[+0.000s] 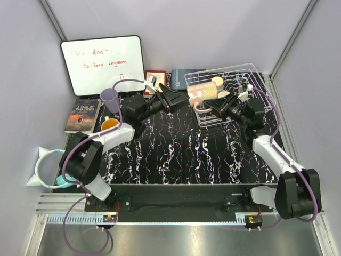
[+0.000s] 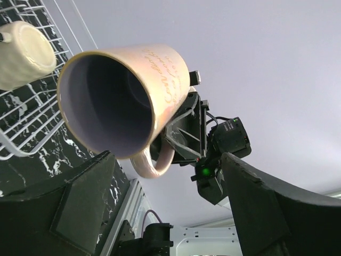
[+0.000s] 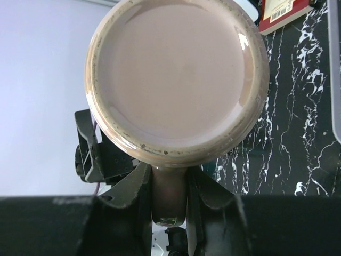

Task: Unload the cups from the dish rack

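Gripping pink script-lettered mug point(image 2: 160, 74) by handle point(image 3: 169, 198), right fingers point(image 3: 127, 193) clamped, left fingers point(image 2: 85, 208) wide

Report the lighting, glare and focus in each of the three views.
Top view: soft, even light, no hard shadows, sharp enough to read the whiteboard. Left wrist view: the inside of the mug falls into shadow; the near fingers are dark. Right wrist view: the mug's base fills the frame, with a small glint on its rim.

Pink mug point(image 3: 178, 80): glazed ceramic, glossy, rougher speckled ring at its base. Dish rack point(image 1: 242, 77): smooth white coated wire. My left fingers point(image 2: 80, 208) look matt black plastic, faintly grainy.
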{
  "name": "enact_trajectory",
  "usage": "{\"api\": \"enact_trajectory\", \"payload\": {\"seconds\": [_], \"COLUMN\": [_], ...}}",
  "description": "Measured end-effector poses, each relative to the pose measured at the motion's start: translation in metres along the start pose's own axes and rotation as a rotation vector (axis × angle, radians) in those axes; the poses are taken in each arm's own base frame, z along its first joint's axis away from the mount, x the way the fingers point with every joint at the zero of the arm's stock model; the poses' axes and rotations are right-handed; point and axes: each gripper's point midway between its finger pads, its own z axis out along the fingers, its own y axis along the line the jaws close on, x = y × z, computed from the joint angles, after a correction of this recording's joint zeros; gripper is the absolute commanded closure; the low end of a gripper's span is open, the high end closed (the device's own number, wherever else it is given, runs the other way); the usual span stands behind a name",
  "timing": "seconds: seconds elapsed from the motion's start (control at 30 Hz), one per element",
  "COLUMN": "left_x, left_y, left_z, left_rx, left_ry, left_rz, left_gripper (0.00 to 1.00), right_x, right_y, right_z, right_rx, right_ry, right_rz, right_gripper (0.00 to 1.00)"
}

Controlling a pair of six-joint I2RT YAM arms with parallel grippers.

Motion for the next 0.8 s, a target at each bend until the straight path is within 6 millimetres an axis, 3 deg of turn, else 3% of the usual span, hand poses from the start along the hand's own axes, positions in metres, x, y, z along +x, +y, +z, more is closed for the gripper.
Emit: {"api": "enact_trajectory", "payload": {"seconds": [0.3,0.4,0.5,0.67,0.73,0.8], "left_x": [-0.004,-0.008,-0.011,-0.003,0.003,0.007], "left_y": [-0.001,-0.007,-0.012,-0.005,-0.003,-0.002], "left_z": [0.023,0.028,0.033,0.037,0.039,0.041], "left_rx": [0.032,0.050,0.069,0.078,0.083,0.091], "left_ry": [0.021,0.019,0.024,0.055,0.075,0.094], "left_rz": [-0.012,-0.012,-0.012,-0.035,-0.049,-0.060], "left_gripper": [0.21,0.30,0.46,0.56,0.55,0.38], "right_x": [0.016,0.022,0.026,0.032,0.037,0.041], "right_y": [0.003,0.003,0.005,0.010,0.011,0.012], "right_z": [-0.002,-0.002,-0.003,-0.003,-0.002,-0.002], "right_rx": [-0.018,-0.020,-0.028,-0.043,-0.045,-0.048], "right_ry": [0.054,0.076,0.093,0.115,0.127,0.139], "right_rz": [0.012,0.014,0.013,0.007,0.006,0.006], "right_gripper": [1.00,1.00,1.00,1.00,1.00,1.00]}}
